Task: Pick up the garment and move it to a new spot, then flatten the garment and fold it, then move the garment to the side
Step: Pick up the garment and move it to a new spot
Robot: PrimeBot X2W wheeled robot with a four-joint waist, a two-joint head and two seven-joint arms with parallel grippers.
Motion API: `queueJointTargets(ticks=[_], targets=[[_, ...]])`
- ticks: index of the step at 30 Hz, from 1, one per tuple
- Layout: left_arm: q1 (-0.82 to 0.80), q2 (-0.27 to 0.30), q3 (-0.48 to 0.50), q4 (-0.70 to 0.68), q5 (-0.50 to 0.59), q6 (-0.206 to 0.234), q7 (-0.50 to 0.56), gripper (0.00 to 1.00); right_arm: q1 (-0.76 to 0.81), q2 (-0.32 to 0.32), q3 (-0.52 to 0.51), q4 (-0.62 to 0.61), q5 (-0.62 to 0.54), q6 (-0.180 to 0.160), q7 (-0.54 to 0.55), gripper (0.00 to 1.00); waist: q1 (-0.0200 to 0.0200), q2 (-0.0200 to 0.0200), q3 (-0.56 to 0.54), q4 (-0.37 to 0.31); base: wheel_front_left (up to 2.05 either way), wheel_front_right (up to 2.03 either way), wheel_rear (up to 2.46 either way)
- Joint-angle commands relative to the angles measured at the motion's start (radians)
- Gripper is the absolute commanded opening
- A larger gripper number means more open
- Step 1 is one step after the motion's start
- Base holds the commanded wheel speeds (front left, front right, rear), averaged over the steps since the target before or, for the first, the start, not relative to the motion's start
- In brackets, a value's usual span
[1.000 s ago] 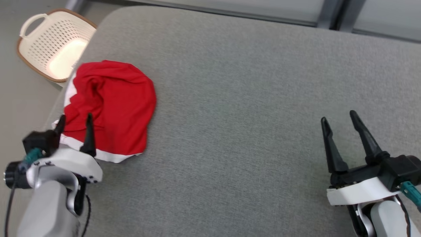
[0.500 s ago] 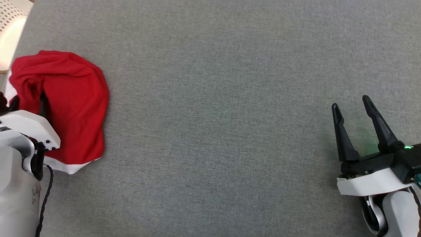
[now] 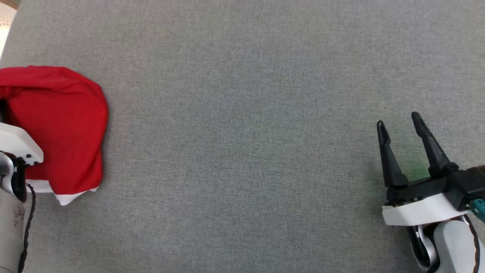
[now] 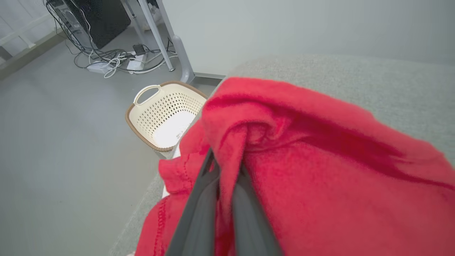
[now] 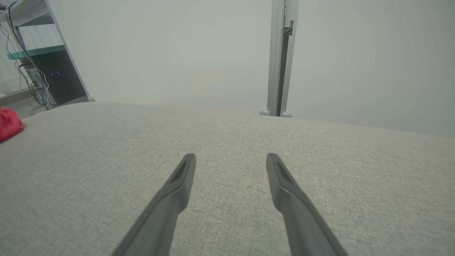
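Note:
The garment (image 3: 64,125) is red with a white hem and lies bunched at the left edge of the grey padded surface (image 3: 246,113). In the left wrist view my left gripper (image 4: 225,167) is shut on a raised fold of the red garment (image 4: 320,170), cloth pinched between the two dark fingers. In the head view just its white wrist housing (image 3: 17,144) shows at the left border, over the cloth. My right gripper (image 3: 398,123) stands open at the lower right, far from the garment, nothing between its fingers (image 5: 181,177). A small bit of the garment (image 5: 9,124) shows at that wrist view's left edge.
A cream perforated basket (image 4: 163,117) with a brown rim sits on the floor just beyond the surface's left edge. Cables and a dark computer case (image 4: 96,17) lie farther back. A grey post (image 5: 280,57) stands past the far edge.
The head camera has tilted down and turned, so the basket has mostly slid out of that view. My left gripper moved onto the garment and closed on a fold. The right gripper stayed open.

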Motion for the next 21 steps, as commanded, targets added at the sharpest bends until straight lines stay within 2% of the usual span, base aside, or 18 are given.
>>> queueJointTargets(ticks=[1, 9, 16, 21], targets=[[-0.001, 0.008, -0.003, -0.016, 0.006, 0.009, -0.014, 0.00, -0.005, 0.004, 0.000, 0.009, 0.009, 0.000, -0.007, 1.00, 0.0000, 0.0000, -0.031, -0.006, 0.00, 0.00, 0.00], [0.049, 0.009, -0.007, -0.199, 0.030, 0.008, -0.032, 0.00, 0.010, 0.043, -0.001, 0.057, 0.020, 0.000, -0.015, 1.00, 0.0000, 0.0000, -0.139, -0.019, 0.00, 0.00, 0.00], [0.135, -0.014, -0.037, -0.450, 0.071, 0.026, -0.031, 0.00, 0.032, 0.073, -0.005, 0.067, 0.030, 0.000, -0.017, 1.00, 0.0000, 0.0000, -0.236, -0.045, 0.00, 0.00, 0.00], [0.187, -0.030, -0.106, -0.610, 0.122, 0.045, 0.039, 0.00, 0.045, 0.087, -0.015, 0.060, 0.031, 0.000, -0.016, 1.00, 0.0000, 0.0000, -0.270, -0.081, 0.00, 0.00, 0.00]])
